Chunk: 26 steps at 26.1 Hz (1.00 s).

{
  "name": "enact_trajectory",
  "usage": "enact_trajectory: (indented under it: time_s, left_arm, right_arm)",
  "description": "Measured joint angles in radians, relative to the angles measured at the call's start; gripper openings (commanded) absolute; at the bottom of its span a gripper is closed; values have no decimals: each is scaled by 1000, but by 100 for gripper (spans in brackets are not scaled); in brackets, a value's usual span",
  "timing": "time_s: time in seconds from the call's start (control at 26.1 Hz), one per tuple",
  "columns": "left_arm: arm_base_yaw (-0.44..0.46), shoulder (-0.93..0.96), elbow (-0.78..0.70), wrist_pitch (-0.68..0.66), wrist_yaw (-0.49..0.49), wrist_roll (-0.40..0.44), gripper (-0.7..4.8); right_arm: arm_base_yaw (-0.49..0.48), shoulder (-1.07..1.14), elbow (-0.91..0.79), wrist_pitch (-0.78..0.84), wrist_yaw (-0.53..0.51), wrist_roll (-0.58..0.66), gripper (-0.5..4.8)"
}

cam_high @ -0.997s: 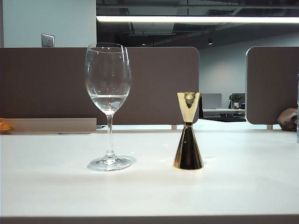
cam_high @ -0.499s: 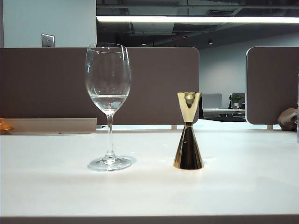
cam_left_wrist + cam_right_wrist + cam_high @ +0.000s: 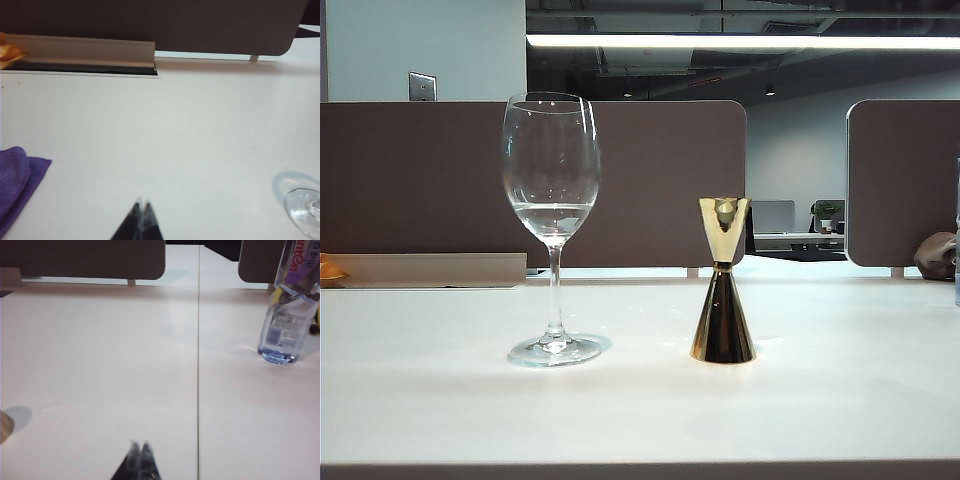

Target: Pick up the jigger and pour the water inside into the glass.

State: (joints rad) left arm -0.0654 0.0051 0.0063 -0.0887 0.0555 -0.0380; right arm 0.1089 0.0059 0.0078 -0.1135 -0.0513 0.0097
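The clear stemmed glass stands upright left of centre on the white table, with a shallow pool of water in its bowl. To its right, a little apart, the gold jigger stands upright; whether it holds water cannot be seen. Neither gripper shows in the exterior view. In the left wrist view my left gripper is shut and empty over bare table, with the glass's foot off to one side. My right gripper is also shut and empty; a brownish rounded edge, probably the jigger, is at the frame border.
A purple cloth lies near the left gripper. A clear plastic bottle stands far off on the right arm's side. Brown partitions and a grey cable tray bound the table's back. A seam runs along the tabletop.
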Motion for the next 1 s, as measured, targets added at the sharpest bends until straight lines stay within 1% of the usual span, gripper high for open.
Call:
enact_trajectory:
  time_s: [0.15,0.23,0.31,0.38,0.5,0.61,0.77,0.88,1.0]
  left_arm:
    - [0,0,0,0,0,0,-5]
    - [0,0,0,0,0,0,-5]
    - [0,0,0,0,0,0,-5]
    - [0,0,0,0,0,0,-5]
    - [0,0,0,0,6,-1,-5]
    - [0,0,0,0,38,-31,-5]
    - [0,0,4,6,117,-117,-5]
    - [0,1,39,20,153,-183,-6]
    - [0,2,117,37,180,-286,-6]
  right_arm:
    - [0,0,0,0,-33,88,0]
    - [0,0,0,0,-37,212,-1]
    - [0,0,0,0,-39,413,0]
    - [0,0,0,0,-40,494,0]
    - [0,0,0,1,-61,514,-1]
    - [0,0,0,3,-132,518,-1]
    - [0,0,1,34,-225,520,-1]
    - [0,2,29,31,-238,521,-1]
    - [0,2,101,6,-238,518,-1]
